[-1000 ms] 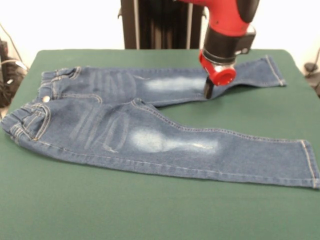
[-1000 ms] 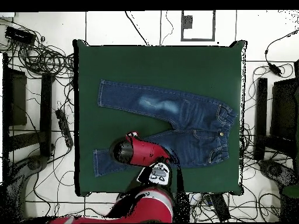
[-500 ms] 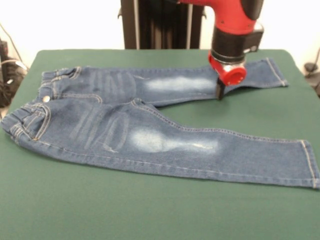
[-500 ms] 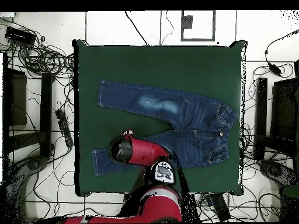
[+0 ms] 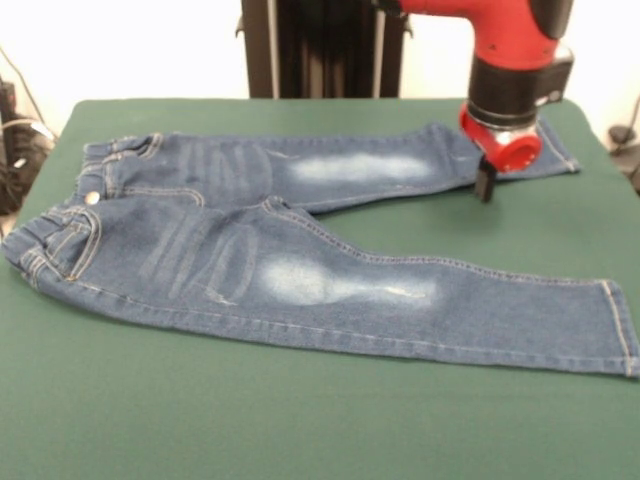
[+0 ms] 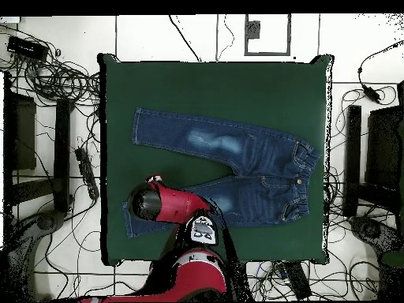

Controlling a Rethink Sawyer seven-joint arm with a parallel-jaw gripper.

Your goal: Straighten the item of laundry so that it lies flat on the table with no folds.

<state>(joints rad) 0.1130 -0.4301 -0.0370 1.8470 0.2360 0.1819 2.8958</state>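
Note:
The item of laundry [image 5: 200, 250] is a small pair of dark blue jeans with pale thigh patches. It lies spread across the green table [image 5: 300, 420], waistband at the left and both legs running right. My gripper [image 5: 486, 184] hangs from the red wrist over the far leg's lower part, near its hem. It looks shut, a single black tip touching the leg's near edge; whether cloth is pinched does not show. In the overhead view the item of laundry [image 6: 260, 170] lies mid-table [image 6: 213, 87], and the arm's red head hides the gripper [image 6: 147, 203] over the lower left leg end.
The near leg's hem [image 5: 620, 335] reaches almost to the table's right edge in the front view. Cables [image 6: 55, 87] and dark equipment [image 6: 364, 158] lie on the floor around the table. Green cloth stretches wide in front of the jeans.
The gripper has slid right along the far leg, from about its knee toward the hem. The jeans have barely shifted.

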